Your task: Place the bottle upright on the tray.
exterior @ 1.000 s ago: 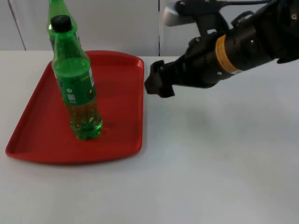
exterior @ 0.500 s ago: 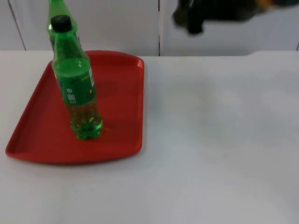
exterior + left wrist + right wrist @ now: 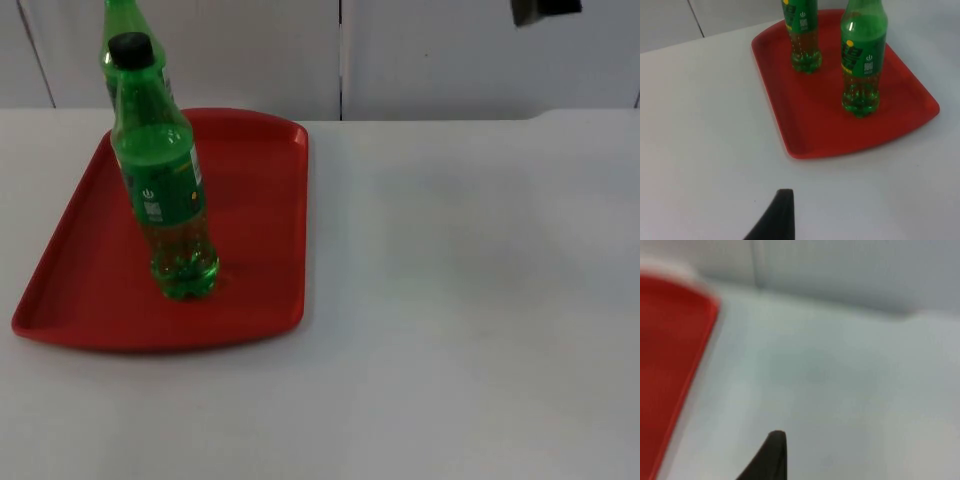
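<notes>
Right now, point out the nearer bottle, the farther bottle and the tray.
nearer bottle [image 3: 163, 170], top view, on its green label.
farther bottle [image 3: 801, 20], left wrist view, on its label.
tray [image 3: 265, 200], top view, on bare red floor right of the bottles.

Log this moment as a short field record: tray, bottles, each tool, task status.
tray: red tray on the white table, toward the left arm's side
front bottle: green bottle upright on the tray, black cap on
rear bottle: second green bottle upright on the tray, behind the first
left tool: fingertip above bare table, beside the tray
right tool: fingertip above bare table, off the tray's edge
task status: bottle stands upright on the tray, nothing gripping it
</notes>
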